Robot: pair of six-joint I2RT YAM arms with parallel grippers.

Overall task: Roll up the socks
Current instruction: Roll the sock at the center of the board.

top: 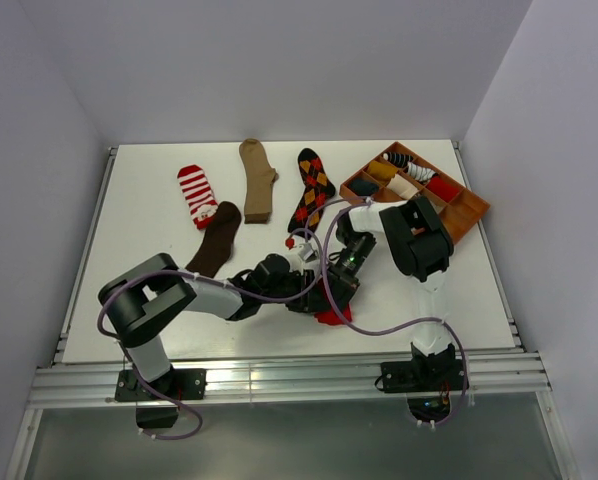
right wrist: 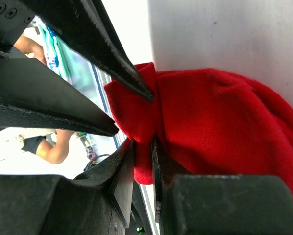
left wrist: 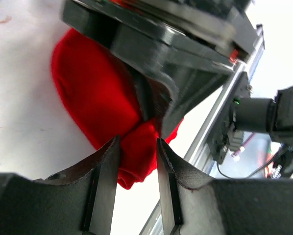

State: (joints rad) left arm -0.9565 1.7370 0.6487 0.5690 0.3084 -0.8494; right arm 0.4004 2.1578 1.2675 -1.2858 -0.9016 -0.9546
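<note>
A red sock (top: 335,315) lies bunched near the table's front edge, under both grippers. My right gripper (right wrist: 142,147) is shut on a thin fold of the red sock (right wrist: 225,112). My left gripper (left wrist: 136,142) reaches in from the left with its jaws apart. An end fold of the red sock (left wrist: 92,93) sits loosely between its fingers. Further back lie a red-white striped sock (top: 197,195), a tan sock (top: 257,178), a dark brown sock (top: 217,238) and a black argyle sock (top: 312,187), all flat. In the top view the two grippers (top: 324,288) meet over the red sock.
A brown wooden compartment tray (top: 471,212) holding rolled socks stands at the back right. The metal rail (top: 279,380) runs along the table's front edge, close to the red sock. White walls enclose the table on three sides.
</note>
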